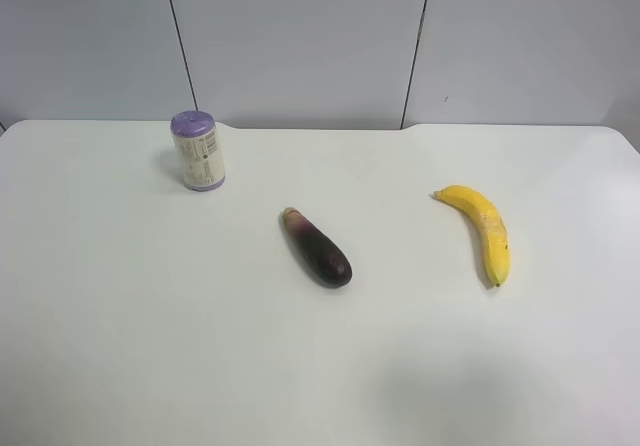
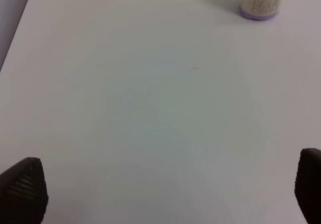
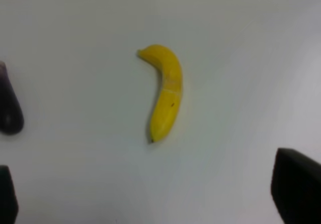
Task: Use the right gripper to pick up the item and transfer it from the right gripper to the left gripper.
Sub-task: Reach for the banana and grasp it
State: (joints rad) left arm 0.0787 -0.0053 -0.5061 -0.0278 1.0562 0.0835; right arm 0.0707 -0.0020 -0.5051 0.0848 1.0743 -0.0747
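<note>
The banana [image 1: 480, 228] lies flat on the white bench [image 1: 150, 346], on the right side of the high view, well apart from the eggplant [image 1: 318, 249] at the middle and the purple-lidded can [image 1: 197, 150] at the far left. Its stalk end points far and left, and its dark tip points near.

Your right claw [image 3: 150, 196] hangs above the bench on the near side of the banana. Its fingers are spread wide and hold nothing. Your left claw [image 2: 165, 186] is also wide and empty, over bare bench, with the can far off.

Expect the banana to be light, with smooth skin that may slip and flesh that bruises, so close gently. The curve probably lets it pivot or roll if one finger touches first, so bring both fingers in evenly across its width.

Take hold a little off the middle, towards one end. The body looks thickest about there, and the other half stays free for the left claw to take at the handover. Avoid the thin stalk and the tapered tip.
</note>
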